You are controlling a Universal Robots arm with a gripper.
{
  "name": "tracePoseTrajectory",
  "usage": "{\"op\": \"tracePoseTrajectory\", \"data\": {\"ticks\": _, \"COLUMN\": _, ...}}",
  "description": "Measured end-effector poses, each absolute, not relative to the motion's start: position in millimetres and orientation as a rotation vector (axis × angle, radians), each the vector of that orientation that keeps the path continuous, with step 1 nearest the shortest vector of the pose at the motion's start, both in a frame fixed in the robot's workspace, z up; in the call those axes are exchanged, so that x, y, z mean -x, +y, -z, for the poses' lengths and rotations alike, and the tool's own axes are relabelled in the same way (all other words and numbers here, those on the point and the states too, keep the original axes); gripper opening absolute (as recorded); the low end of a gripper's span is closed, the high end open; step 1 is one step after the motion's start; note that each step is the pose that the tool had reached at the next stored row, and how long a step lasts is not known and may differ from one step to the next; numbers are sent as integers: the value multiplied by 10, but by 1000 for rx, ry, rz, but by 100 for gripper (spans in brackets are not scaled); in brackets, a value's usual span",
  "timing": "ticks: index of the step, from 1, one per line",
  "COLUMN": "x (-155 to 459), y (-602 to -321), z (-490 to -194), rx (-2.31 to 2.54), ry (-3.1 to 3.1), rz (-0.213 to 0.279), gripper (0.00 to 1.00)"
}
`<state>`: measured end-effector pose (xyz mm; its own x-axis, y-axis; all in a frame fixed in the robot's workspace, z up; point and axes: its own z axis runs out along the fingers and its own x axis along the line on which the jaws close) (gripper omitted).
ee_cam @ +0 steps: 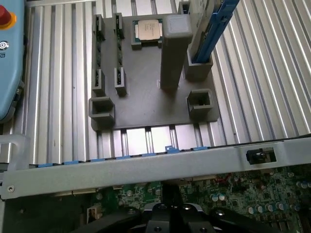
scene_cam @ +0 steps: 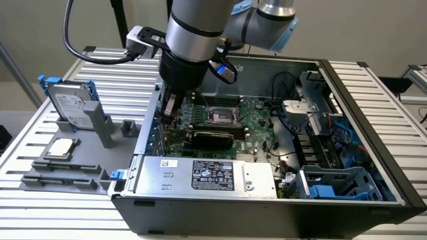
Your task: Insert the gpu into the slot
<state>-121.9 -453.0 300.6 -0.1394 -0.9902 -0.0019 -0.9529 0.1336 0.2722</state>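
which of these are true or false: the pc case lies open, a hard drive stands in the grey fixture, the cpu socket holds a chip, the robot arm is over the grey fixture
1. The black open-sided pc case lies open on the slatted table. True.
2. A silver hard drive in a blue frame stands in the grey plastic fixture. True.
3. The square metal cpu socket holds a chip. False: it looks empty; a square silver chip sits on the fixture.
4. The silver robot arm is over the fixture. False: it reaches down into the case.
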Motion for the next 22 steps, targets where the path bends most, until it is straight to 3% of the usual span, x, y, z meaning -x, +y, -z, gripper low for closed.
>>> {"op": "tracePoseTrajectory", "data": {"ticks": 22, "x": 1223, "y": -4496, "z": -2971, "rx": -1935, "ry": -2227, "rz": 310, "gripper": 11}}
